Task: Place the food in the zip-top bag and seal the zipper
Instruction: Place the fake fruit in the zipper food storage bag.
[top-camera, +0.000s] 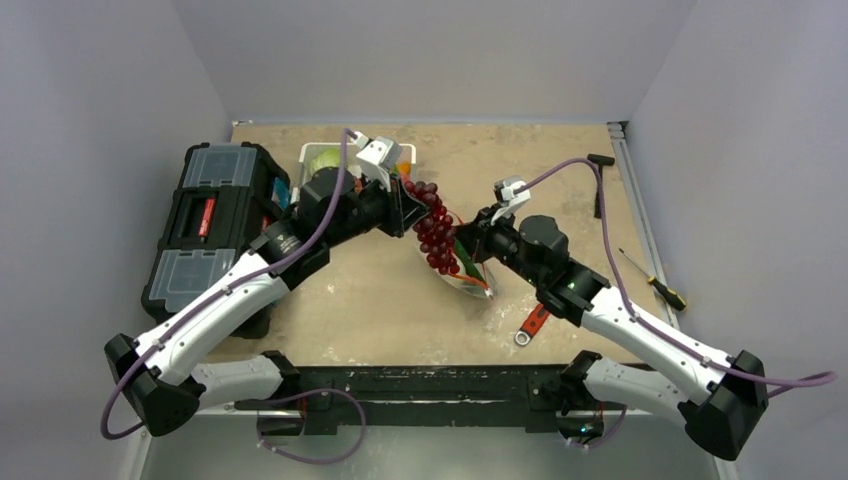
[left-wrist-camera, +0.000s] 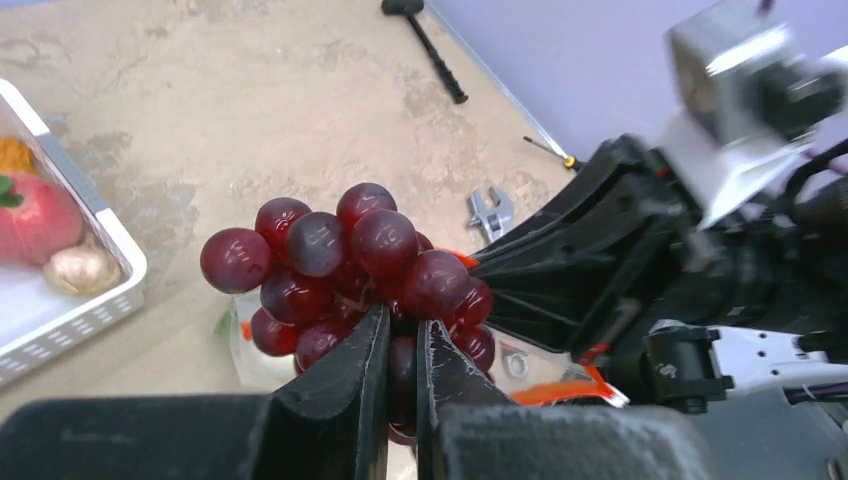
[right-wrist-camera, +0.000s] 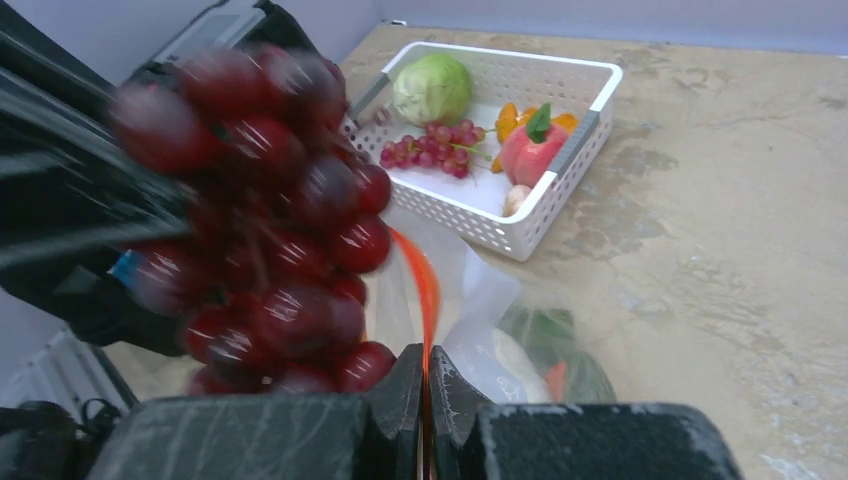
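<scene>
**Tan table (top-camera: 560, 180), grapes at the bag's mouth**

Your left gripper (left-wrist-camera: 400, 335) has its fingers pinched narrow on the dark red grapes (left-wrist-camera: 350, 255), held off the table just beside the zip-top bag (right-wrist-camera: 480, 300). Your right gripper (right-wrist-camera: 425, 368) has its fingers closed tight on the zipper (right-wrist-camera: 427, 290), holding the mouth up. Green, white and orange food (right-wrist-camera: 545, 350) lies inside the bag. The white basket (right-wrist-camera: 570, 170) sits beyond.

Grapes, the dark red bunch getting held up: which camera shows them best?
The left wrist view: the grapes are sharp and central, pinched by the left end effector. The right wrist view shows them close but blurred; the top view shows a small bunch between the arms.
</scene>
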